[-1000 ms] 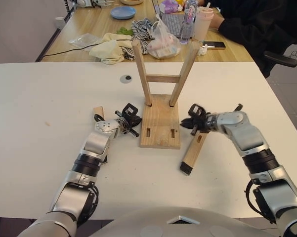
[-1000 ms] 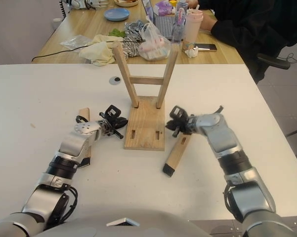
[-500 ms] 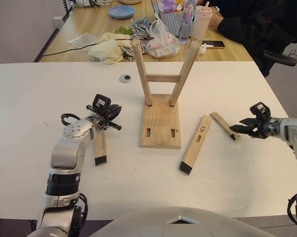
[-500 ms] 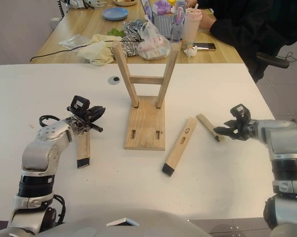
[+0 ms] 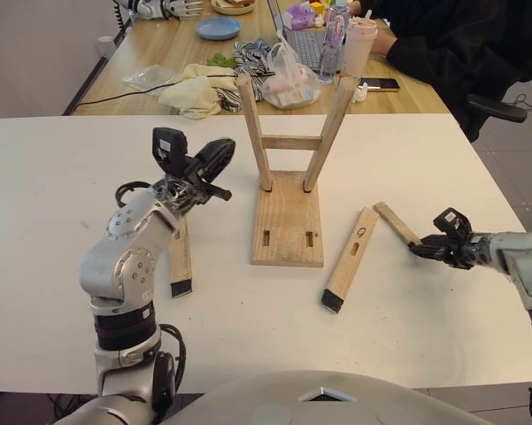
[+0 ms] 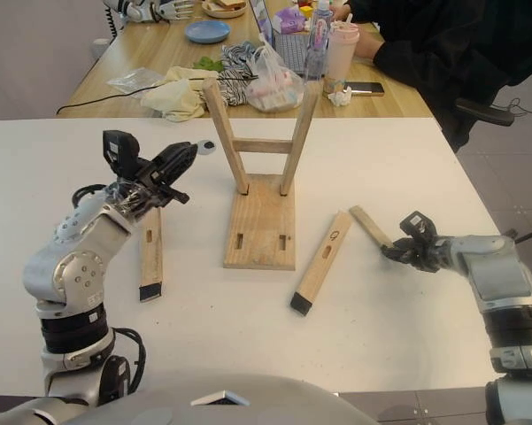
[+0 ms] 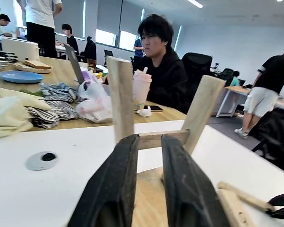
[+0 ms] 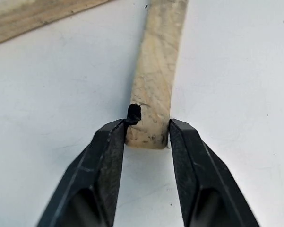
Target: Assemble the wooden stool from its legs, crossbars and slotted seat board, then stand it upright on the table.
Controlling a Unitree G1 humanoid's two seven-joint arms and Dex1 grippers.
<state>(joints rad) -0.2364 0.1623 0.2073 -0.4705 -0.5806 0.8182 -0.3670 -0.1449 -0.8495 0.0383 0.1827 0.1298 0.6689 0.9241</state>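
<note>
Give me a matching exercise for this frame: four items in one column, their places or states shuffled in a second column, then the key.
1. seat board
2. loose leg with a hole
3. left hand
4. right hand

A. pinching the thin crossbar by its end, on the table
B. raised off the table, holding nothing
C. lying flat, two legs standing in it
D. lying between the board and the crossbar

Pairs: 1-C, 2-D, 3-B, 4-A

Bare pale wood, matt and unvarnished with visible grain, on the seat board (image 5: 288, 228), the standing legs (image 5: 255, 133) and the loose leg (image 5: 352, 257), the last dark-capped at one end. Rougher, chipped wood at the crossbar (image 8: 158, 71) end, between smooth matt black fingers (image 8: 104, 165) of the right gripper (image 8: 148, 142). Smooth, matt white table (image 5: 53, 186).
</note>
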